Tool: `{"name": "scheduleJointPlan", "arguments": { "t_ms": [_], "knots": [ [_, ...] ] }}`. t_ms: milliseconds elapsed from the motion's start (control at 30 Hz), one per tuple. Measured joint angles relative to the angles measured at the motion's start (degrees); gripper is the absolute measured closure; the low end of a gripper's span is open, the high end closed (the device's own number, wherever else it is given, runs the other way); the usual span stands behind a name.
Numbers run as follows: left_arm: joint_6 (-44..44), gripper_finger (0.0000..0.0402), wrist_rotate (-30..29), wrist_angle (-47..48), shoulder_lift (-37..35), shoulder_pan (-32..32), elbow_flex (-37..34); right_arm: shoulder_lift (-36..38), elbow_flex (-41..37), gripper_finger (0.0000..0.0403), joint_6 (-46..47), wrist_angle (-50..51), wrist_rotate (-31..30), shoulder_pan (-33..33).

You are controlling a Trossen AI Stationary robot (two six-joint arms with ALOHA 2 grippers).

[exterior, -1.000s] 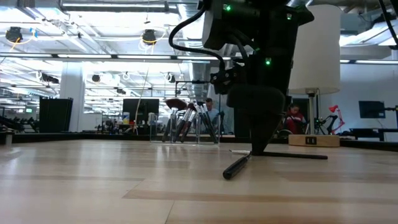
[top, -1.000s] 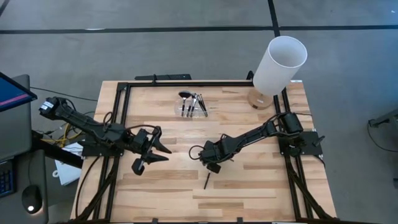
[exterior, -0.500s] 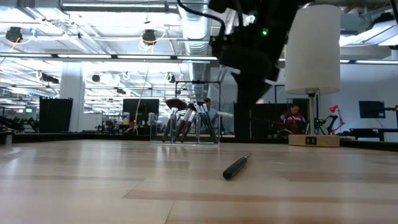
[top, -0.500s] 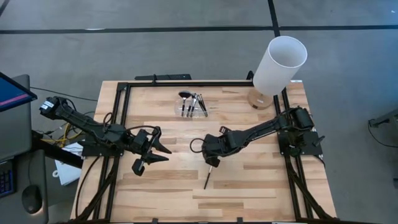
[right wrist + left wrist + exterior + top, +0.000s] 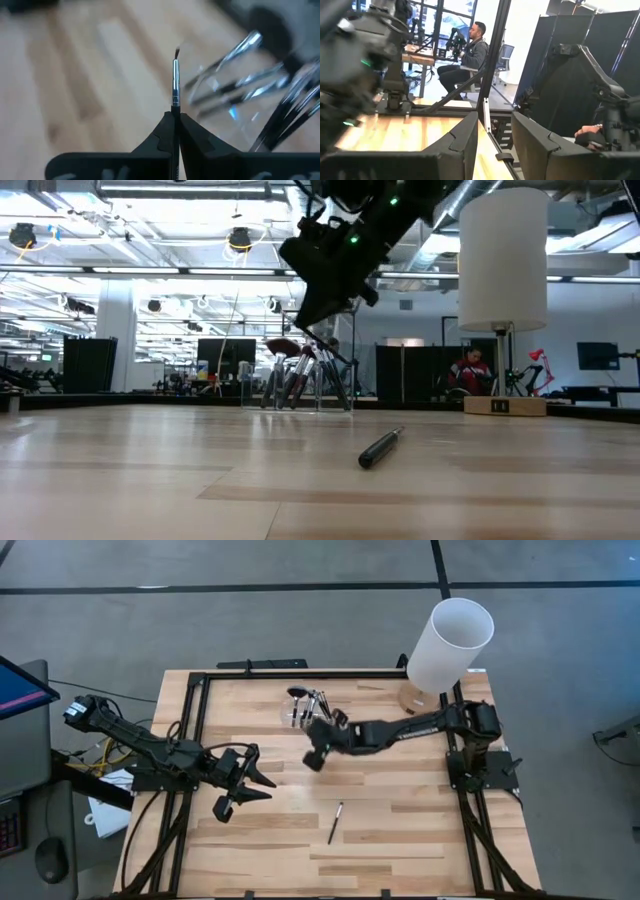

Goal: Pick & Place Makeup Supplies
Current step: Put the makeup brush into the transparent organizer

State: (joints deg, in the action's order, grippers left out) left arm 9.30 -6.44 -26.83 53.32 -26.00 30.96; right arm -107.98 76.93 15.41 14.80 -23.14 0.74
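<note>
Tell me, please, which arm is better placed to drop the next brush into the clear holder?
The right. Its pincer is shut on a thin brush beside the clear holder. The left pincer waits open, empty, farther away near the table's left side.

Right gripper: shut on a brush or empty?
Shut on a brush. In the right wrist view the right gripper has its fingers pressed together around a thin brush, bristle tip pointing out, near the clear holder.
</note>
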Motion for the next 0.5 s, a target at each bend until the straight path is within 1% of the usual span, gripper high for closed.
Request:
{"name": "scheduleJointPlan", "arguments": {
  "t_ms": [133, 333, 500],
  "knots": [
    [-0.02, 0.0286, 0.0, 0.73, 0.0, 0.0, -0.01, 0.35, 0.04, 0.0399, -2.22, -5.53, -0.02, -3.41],
    [-0.09, 0.0286, 0.0, 1.07, -0.04, 0.11, -0.01, 0.9, 0.09, 0.0397, -5.28, -10.83, 0.36, -6.84],
    [-1.74, 0.0286, 0.01, 1.26, -1.62, 0.91, -0.01, 0.92, 0.13, 0.0397, -5.49, -10.94, 0.61, -10.96]
  ]
}}
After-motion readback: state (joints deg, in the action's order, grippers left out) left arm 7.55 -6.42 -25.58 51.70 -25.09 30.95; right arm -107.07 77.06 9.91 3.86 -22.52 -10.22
